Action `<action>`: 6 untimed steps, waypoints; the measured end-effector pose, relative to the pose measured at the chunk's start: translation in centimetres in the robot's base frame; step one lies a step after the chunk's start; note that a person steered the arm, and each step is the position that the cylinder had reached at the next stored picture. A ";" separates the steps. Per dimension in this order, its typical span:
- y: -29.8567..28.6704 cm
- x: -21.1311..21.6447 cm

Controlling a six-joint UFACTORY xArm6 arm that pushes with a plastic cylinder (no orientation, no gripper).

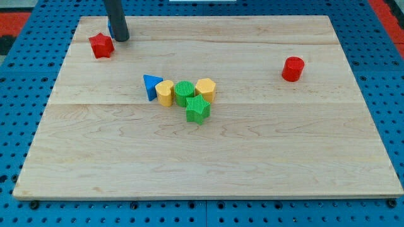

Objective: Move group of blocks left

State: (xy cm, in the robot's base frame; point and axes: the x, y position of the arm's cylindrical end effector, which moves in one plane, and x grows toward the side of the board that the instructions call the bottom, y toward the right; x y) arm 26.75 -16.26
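**Cluster sat mid-board, push to the left not begun**

You had my tip [120,39] down in the upper left of the frame, just right of the red star block [101,46] and near it, though contact could not be confirmed. There is no gripper on this rod, so nothing opens or closes and nothing was held; the tip was bare and touched none of the grouped blocks.

The group lay a little left of centre on the wooden board [252,164], packed close. From the view's left: the blue triangle block [150,86], the yellow rounded block [165,93], the green cylinder [184,93], the yellow hexagon block [206,90]. The green star-shaped block [197,110] sat just below the cylinder. Neighbours looked to be touching or nearly so.

The red cylinder [293,69] stood well apart at the upper right, outside the group.

Judgement: little or no progress yet. The tip stood on the wrong side, so you would need to bring it round to the cluster's right before pushing. Expect the blocks to scatter under a single narrow push.
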 end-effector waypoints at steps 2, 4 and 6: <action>20.5 10.0; 9.5 16.1; 1.3 9.4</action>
